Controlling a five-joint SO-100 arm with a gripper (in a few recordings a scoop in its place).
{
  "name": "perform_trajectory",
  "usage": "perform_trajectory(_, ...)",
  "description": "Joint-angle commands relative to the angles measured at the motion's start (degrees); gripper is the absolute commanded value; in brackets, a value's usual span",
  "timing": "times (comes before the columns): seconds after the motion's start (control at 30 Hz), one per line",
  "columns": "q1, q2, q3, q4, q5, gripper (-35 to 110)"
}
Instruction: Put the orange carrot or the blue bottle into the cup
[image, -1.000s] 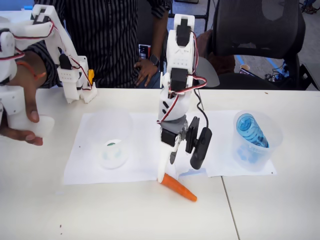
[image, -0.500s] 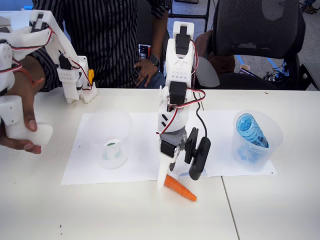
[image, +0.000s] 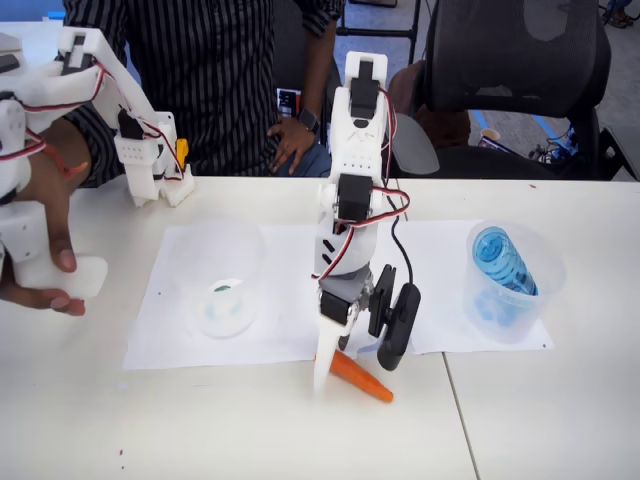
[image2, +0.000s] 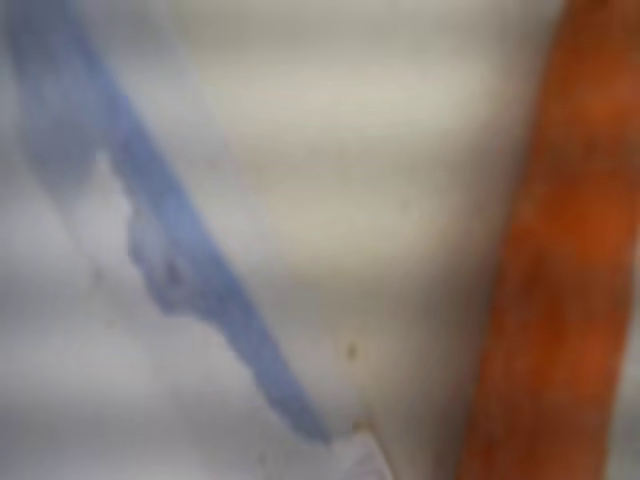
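The orange carrot (image: 363, 379) lies on the white table just in front of the paper sheets, thick end to the left. My gripper (image: 335, 368) points down at that thick end; its long white finger (image: 324, 366) stands on the table against the carrot's left side, and the jaws look open. The wrist view is blurred, with the carrot (image2: 545, 260) close along the right side. The cup (image: 222, 280) with the green mark stands empty on the left paper. The blue bottle (image: 500, 262) stands tilted inside another clear cup (image: 515, 285) on the right.
Two white paper sheets (image: 290, 320) lie under the cups. A person in a striped shirt (image: 225, 80) stands behind the table. A black chair (image: 520, 70) is at the back right. A seam in the table (image: 455, 420) runs down the front right.
My gripper has come down and slightly forward, so its white finger now reaches the table beside the carrot's thick end. The carrot, both cups and the bottle stay in place.
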Motion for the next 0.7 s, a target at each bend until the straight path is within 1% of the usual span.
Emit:
perform_trajectory(0.0,1.0,3.6,-7.5,-0.8,0.6,46)
perform_trajectory(0.67,1.4,3.5,-7.5,-1.0,0.7,46)
